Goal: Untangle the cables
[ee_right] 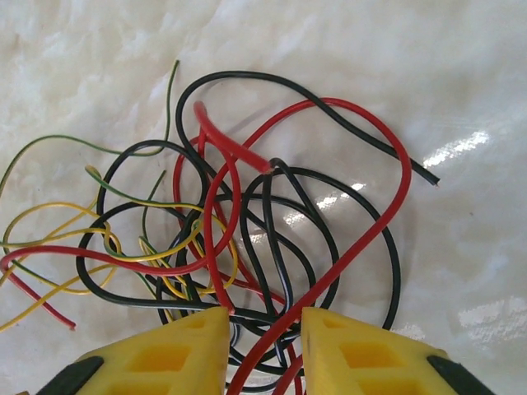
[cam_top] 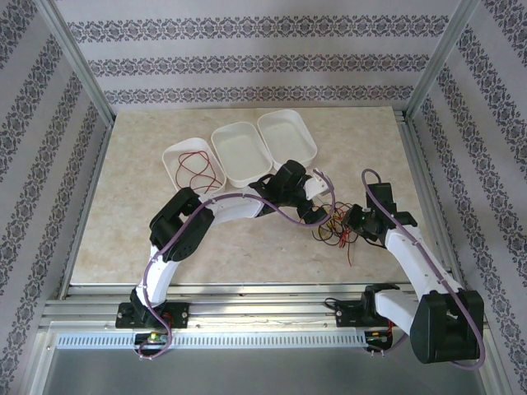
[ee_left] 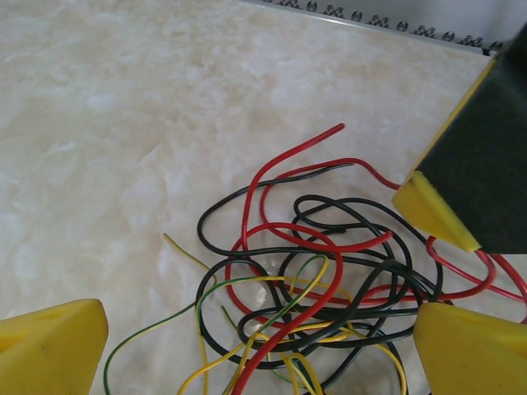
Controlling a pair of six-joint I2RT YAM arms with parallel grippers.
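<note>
Loosely looped, the cables [ee_right: 239, 247] lie bunched in a small heap on the table [ee_right: 461, 66].

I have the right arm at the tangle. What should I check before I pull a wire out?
1. Left end effector open: ok, its fingers are wide apart over the tangle.
2. Red wire inside the right end effector: ok, it runs between the fingers.
3. Right grip firm on it: not ok, a gap shows between the fingers.
4. Just one wire in that gap: not ok, black strands seem to cross it too.
5. Red wire free of the rest: not ok, it loops through the black strands.
6. End effectors apart: ok, but close together.
</note>
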